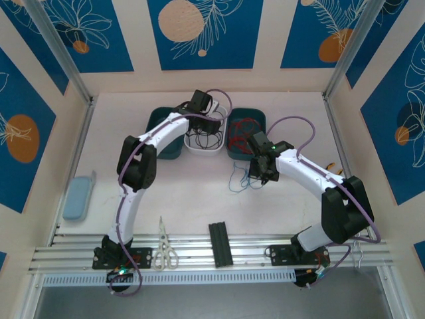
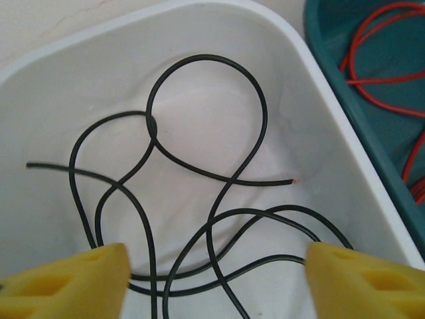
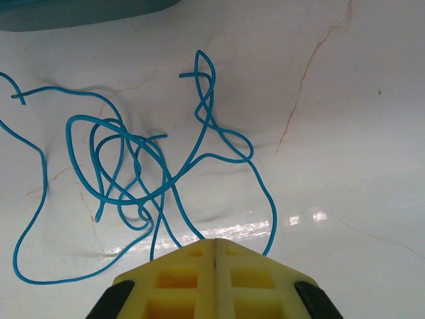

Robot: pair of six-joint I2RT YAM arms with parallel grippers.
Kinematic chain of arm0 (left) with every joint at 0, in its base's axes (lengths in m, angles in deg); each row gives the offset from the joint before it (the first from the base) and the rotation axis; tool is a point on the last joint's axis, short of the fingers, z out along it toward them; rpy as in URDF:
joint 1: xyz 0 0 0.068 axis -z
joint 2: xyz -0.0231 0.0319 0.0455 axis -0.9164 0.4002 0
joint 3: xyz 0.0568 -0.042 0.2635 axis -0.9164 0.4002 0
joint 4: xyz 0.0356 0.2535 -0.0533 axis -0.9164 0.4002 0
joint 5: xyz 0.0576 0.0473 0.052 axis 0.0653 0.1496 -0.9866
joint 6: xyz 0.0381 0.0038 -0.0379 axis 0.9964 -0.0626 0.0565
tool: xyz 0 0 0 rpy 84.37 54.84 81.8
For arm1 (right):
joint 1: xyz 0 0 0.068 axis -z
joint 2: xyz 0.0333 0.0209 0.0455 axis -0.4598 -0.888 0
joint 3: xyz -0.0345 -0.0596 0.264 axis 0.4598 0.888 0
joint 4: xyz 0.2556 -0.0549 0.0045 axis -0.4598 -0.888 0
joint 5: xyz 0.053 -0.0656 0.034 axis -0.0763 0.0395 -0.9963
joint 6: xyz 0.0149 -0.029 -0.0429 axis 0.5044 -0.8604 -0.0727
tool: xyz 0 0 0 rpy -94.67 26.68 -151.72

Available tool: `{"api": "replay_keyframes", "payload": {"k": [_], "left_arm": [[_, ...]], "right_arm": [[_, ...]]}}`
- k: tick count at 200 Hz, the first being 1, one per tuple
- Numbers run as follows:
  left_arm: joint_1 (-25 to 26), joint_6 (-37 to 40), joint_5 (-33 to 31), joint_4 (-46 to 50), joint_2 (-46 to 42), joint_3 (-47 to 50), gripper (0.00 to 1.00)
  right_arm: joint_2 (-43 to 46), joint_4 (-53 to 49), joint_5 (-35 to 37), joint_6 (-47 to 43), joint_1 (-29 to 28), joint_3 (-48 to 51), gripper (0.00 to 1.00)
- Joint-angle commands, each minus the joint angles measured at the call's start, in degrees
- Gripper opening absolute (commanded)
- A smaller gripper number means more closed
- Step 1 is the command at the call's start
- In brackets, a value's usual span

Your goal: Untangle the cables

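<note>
Sorting stage of the cable task, judged from how the colours lie. The left gripper (image 1: pixel 202 126) hangs over the white tray (image 1: pixel 204 149) with its jaws spread wide and nothing between them; in the left wrist view the black cables (image 2: pixel 153 126) lie loose on the tray floor directly ahead of and below the fingers (image 2: pixel 80 279), their loops crossing at many scattered points. The red cables (image 1: pixel 242 129) rest in the teal tray (image 1: pixel 260 118) just beside it. The blue cable (image 3: pixel 143 163) remains a tangle on the bare table (image 3: pixel 345 133), directly ahead of the right gripper (image 3: pixel 216 247), whose fingers are pressed together; strands run in under the fingertips, and whether one is pinched cannot be told. The right arm is the nearer to the blue tangle, which spreads mostly to the left of its closed tips
</note>
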Motion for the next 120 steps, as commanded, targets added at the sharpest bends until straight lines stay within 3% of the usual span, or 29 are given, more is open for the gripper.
{"api": "replay_keyframes", "payload": {"k": [1,15,42,77,120], "left_arm": [[0.44,-0.17,-1.74,2.06,-5.98,-1.04,0.79],[0.38,-0.43,-1.63,2.04,-8.23,0.11,0.85],[0.47,-1.61,-0.5,0.08,-14.27,5.03,1.0],[0.5,-4.79,1.98,-6.75,-24.68,16.93,1.0],[0.54,-8.64,3.79,-15.13,-37.71,32.49,1.0]], "right_arm": [[2.09,-1.54,0.12,1.15,-0.49,-0.49,0.0],[2.43,-1.86,0.29,1.29,-0.53,-0.69,0.0],[3.7,-2.99,0.92,1.38,-0.86,-1.35,0.1],[5.55,-3.6,0.91,1.7,-1.23,-1.75,0.22],[6.53,-4.29,1.08,2.08,-2.04,-2.01,0.24]]}}
